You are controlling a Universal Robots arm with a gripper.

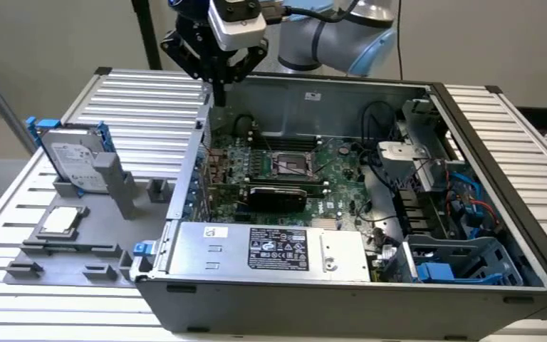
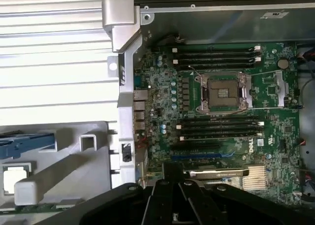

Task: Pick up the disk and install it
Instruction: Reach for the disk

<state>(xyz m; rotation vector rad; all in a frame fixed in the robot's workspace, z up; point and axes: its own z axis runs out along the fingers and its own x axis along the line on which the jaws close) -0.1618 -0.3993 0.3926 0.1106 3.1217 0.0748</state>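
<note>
The gripper [image 1: 221,84] hangs empty with its fingers pressed together, above the far corner of the computer case [image 1: 350,100]. The disk [image 1: 76,162] stands upright on edge in a grey stand [image 1: 93,249] outside the case. From the gripper it lies lower and toward the exterior view's left.

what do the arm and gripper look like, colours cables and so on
The arm has rounded silver-grey joints with light blue caps. The gripper is black and angular, with a white box-shaped block mounted at the wrist. A black cable runs from that block back along the arm. No markings can be made out.
</note>
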